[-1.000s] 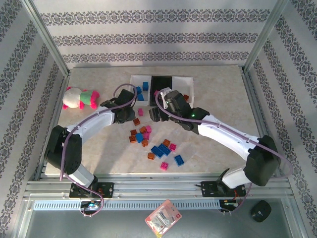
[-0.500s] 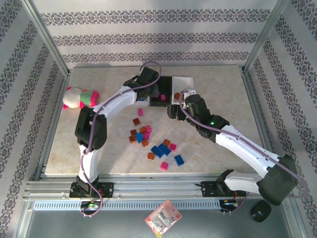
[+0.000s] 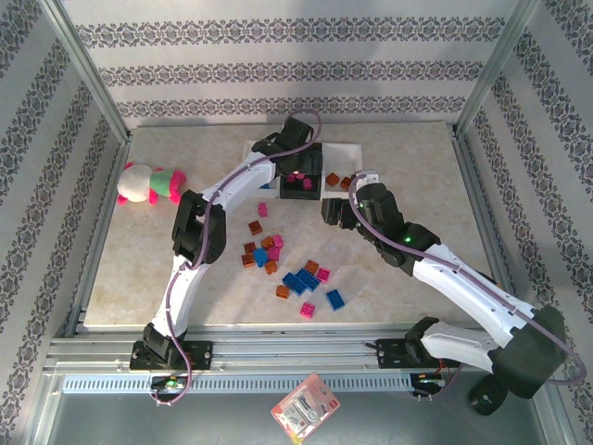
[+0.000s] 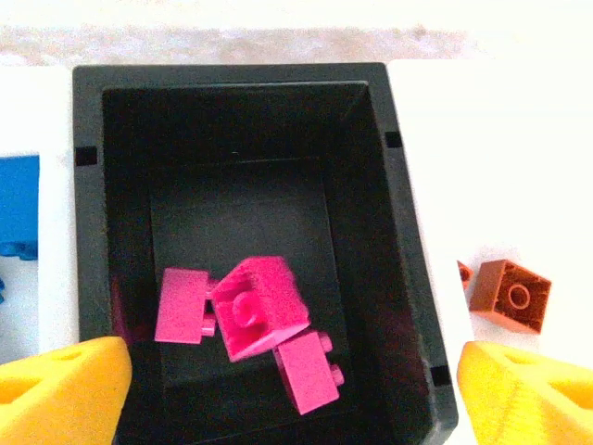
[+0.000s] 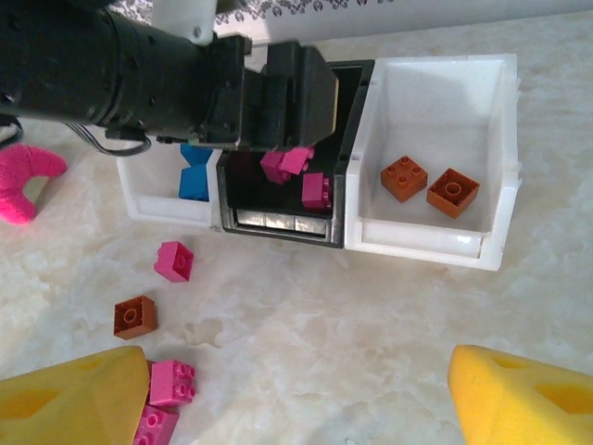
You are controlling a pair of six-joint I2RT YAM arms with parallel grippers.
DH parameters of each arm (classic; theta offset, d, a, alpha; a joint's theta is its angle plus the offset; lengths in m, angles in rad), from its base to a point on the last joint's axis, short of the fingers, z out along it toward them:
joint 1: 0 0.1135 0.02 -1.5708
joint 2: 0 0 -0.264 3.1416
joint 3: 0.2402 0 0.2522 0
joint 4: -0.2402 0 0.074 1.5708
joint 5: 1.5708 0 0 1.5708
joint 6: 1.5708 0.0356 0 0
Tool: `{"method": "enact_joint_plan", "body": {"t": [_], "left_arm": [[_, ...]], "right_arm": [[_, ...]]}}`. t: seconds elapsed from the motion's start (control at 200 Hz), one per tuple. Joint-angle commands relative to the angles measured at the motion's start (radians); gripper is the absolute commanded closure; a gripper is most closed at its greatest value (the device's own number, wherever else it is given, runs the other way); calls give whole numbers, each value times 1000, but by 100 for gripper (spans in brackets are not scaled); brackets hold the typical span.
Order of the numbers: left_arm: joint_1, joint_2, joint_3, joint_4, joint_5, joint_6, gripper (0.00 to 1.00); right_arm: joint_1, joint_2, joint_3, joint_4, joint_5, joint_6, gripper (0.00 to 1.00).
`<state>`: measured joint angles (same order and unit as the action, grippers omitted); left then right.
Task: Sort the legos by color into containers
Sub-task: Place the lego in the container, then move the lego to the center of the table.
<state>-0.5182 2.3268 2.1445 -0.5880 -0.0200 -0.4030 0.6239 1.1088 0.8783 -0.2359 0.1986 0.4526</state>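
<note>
My left gripper (image 4: pixel 295 399) hangs open over the black container (image 4: pixel 408 241), its yellow fingertips (image 4: pixel 65 389) wide apart. Three pink legos lie inside; the middle one (image 4: pixel 258 306) is blurred and tilted. From above, the left gripper (image 3: pixel 300 171) is over that black tray (image 3: pixel 315 193). My right gripper (image 5: pixel 296 399) is open and holds nothing above bare table, in front of the trays. The right white container (image 5: pixel 500 158) holds two orange legos (image 5: pixel 404 176). Blue legos (image 5: pixel 193 182) lie in the left white container (image 5: pixel 139 199). Loose legos (image 3: pixel 278 264) are scattered mid-table.
A pink-white-green plush toy (image 3: pixel 148 183) lies at the table's left. A loose pink brick (image 5: pixel 173 260) and a brown one (image 5: pixel 135 316) sit just in front of the trays. Metal frame posts and patterned walls ring the table.
My left arm swung from the loose pile back to the black tray, and its gripper opened, dropping a pink brick in. My right gripper moved right from in front of the black tray, still open.
</note>
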Motion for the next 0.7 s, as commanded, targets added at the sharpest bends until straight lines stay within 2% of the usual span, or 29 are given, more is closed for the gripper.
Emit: {"method": "enact_joint_plan", "body": {"t": [0.0, 0.145, 0.38, 0.595, 0.695], "left_arm": [[-7, -110, -5, -49, 8, 51, 1], [-7, -263, -181, 7, -8, 71, 1], [-5, -576, -631, 207, -93, 76, 1], [-4, -838, -964, 250, -94, 79, 1], [-6, -960, -1118, 341, -46, 116, 1]], "right_arm": [[-3, 10, -6, -17, 20, 27, 16], [14, 87, 40, -93, 5, 29, 16], [84, 238, 109, -210, 0, 112, 16], [132, 420, 175, -314, -113, 280, 17], [128, 521, 231, -377, -204, 356, 23]]}}
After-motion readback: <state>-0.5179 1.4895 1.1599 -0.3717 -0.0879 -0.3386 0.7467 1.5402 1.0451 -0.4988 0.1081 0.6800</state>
